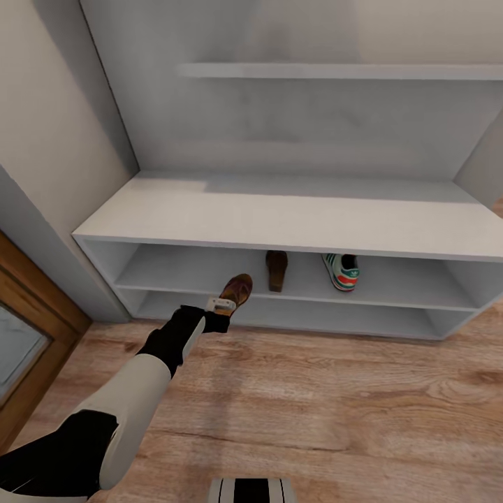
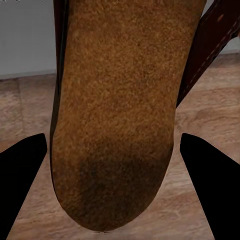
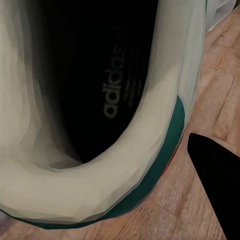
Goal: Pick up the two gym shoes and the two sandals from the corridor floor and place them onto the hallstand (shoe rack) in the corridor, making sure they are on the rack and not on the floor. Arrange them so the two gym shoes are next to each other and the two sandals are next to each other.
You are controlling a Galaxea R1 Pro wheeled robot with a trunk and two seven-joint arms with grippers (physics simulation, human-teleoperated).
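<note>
Holding one sandal (image 1: 237, 288) at the front lip of the hallstand (image 1: 293, 223), the left gripper (image 1: 222, 305) is closed on its heel end, long axis pointing into the upper open shelf. The second sandal (image 1: 276, 270) already lies on that shelf, just beside and further in, so the carried one belongs to its left. One gym shoe (image 1: 341, 271) sits on the same shelf, apart. The right gripper (image 3: 215, 185) appears to carry the other gym shoe (image 3: 100, 115); its grip cannot be confirmed.
</note>
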